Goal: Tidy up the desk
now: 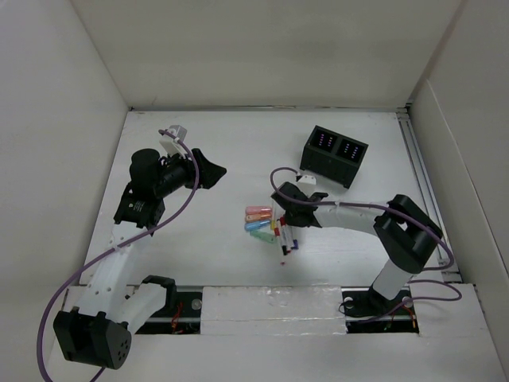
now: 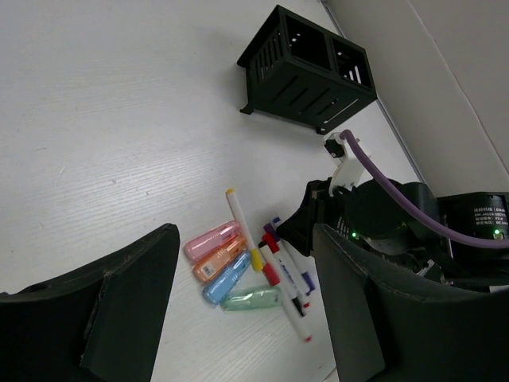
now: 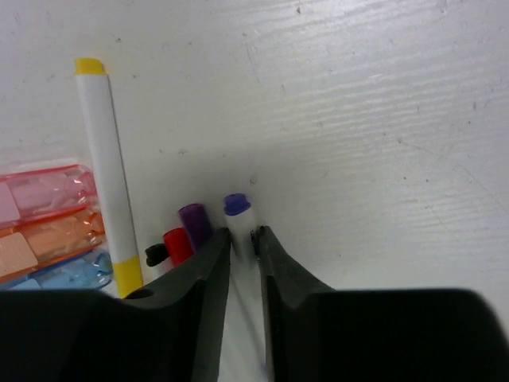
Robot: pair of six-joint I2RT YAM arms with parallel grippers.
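On the white desk lies a cluster of markers beside several pastel highlighters. My right gripper is down on the cluster. In the right wrist view its fingers press both sides of a white marker with a blue end. A purple marker, a red one and a long white marker with yellow ends lie to its left. My left gripper hovers open and empty to the left, well clear of the pile.
A black two-compartment organizer box stands at the back right, behind the right arm. White walls border the desk on three sides. A white panel lies along the front edge between the arm bases.
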